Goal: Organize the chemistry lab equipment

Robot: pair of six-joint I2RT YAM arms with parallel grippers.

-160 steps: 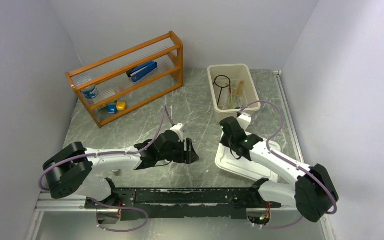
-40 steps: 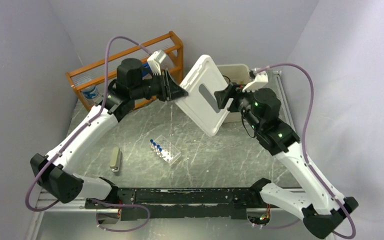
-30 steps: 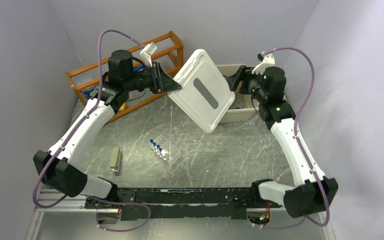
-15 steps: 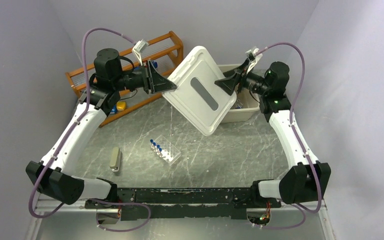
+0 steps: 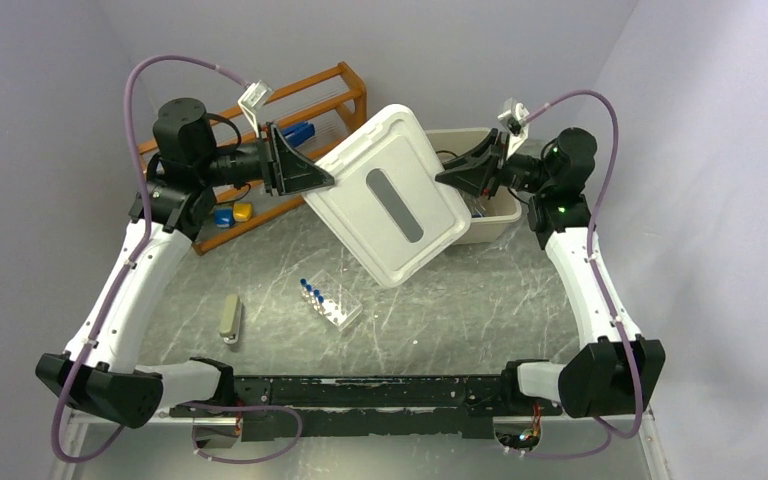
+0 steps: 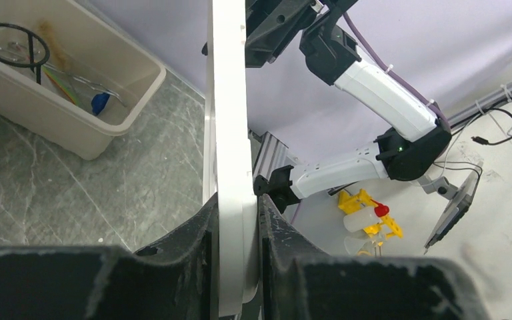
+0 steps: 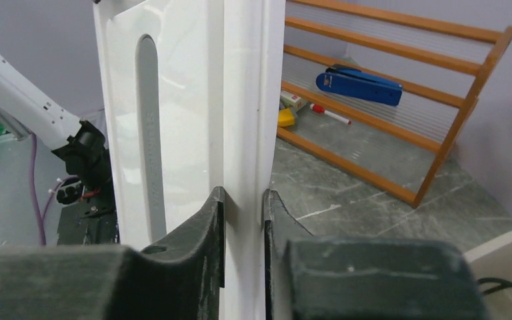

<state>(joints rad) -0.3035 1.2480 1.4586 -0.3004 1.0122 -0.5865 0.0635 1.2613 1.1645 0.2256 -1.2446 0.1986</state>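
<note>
Left hand (image 6: 239,207) and right hand (image 7: 243,197) each pinch an opposite edge of the white lid (image 5: 390,205) and hold it tilted in the air, overlapping the 9 o'clock side of the beige bin (image 5: 485,232).

Judged step: two-handed lid transfer. The next move calls for matched arm motion and a flat set-down.

The bin, at 1 o'clock on the bench (image 5: 440,300), holds the black wire ring stand (image 6: 33,60). The clear plastic tube rack (image 5: 332,305) lies at 7 o'clock of the lid and would obstruct a descent that way. The wooden shelf (image 5: 260,105) stands at 11 o'clock.
</note>
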